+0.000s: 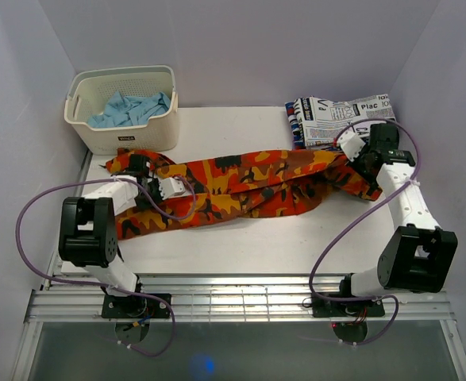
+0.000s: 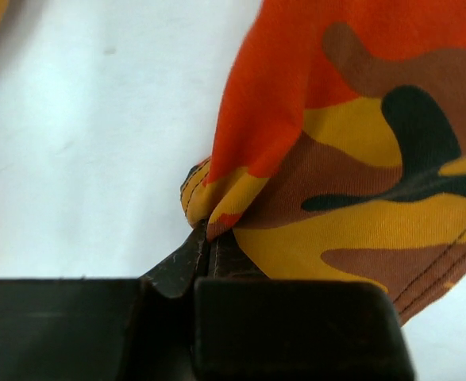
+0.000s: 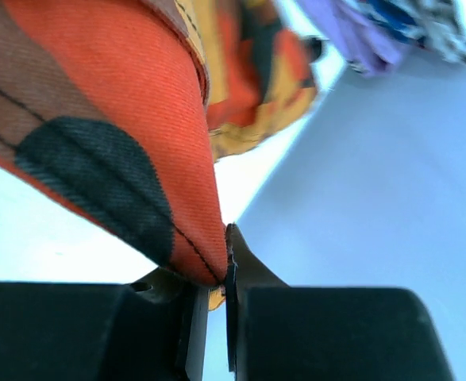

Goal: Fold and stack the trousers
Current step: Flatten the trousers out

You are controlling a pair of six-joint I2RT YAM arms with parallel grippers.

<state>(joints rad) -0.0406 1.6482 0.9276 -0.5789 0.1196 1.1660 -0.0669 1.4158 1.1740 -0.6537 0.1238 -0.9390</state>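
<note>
Left gripper: jaws closed, tips pinched together on a stitched edge of the trousers. A yellow-and-brown bunch of cloth rises from the pinch. Position: over the left part of the table, bare white top beneath.

Right gripper: jaws drawn in to a narrow slit, with an orange-and-black fold of the trousers clamped in it. Position: right side of the table, toward its far edge.

Trousers: one pair, camouflage print. They stretch across the table from its left side to its right, each end held at a gripper. The middle rests on the table top in rumpled lengthwise folds. Whether the legs lie squarely on one another cannot be told.

Basket: far left corner of the table. It holds a blue cloth.

Newsprint garment: far right corner of the table, folded flat, just beyond the right gripper.

Progress, as judged: early.
- Done: both ends are gripped and the pair is drawn out lengthwise.
- Not yet done: no crosswise fold shows.
- Left to do: bring one end over to the other, flatten the result, and stack it. The stack may go on the newsprint garment, though that is only a guess.
</note>
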